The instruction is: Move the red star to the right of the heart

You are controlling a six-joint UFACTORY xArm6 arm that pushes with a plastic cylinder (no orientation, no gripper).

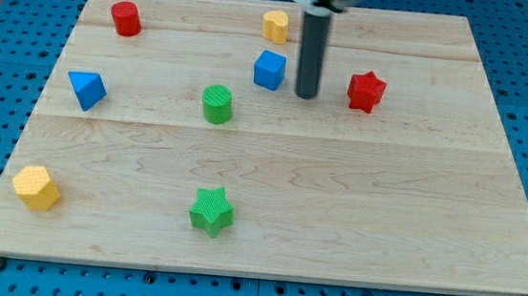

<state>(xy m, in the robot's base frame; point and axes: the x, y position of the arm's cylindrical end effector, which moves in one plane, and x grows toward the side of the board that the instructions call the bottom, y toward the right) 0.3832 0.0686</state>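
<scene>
Camera view, the only one, looks down on a pale wooden board [268, 215] of long planks, lying on a blue pegboard [5, 39] dotted with holes; a strip of red shows at the view's top left and top right corners.

Well up the board and right of centre sits the red star block [366, 91], a chunky piece with short rounded points, its top face lighter than its sides. My tip [306, 96] rests on the wood just to the view's left of that star, apart from it, with a blue cube [269, 70] just on its other side. No fingers exist on this arm, only the straight dark rod, so nothing is pinched or spread.

A yellow heart-shaped block [275, 24] stands above the cube near the top edge. Further left are a red cylinder [125, 18], a blue triangular block [86, 88] and a green cylinder [217, 104]. Near the bottom lie a yellow hexagonal block [36, 187] and a green star [212, 210].

The rod's upper part and the arm are cut off by the view's top.
</scene>
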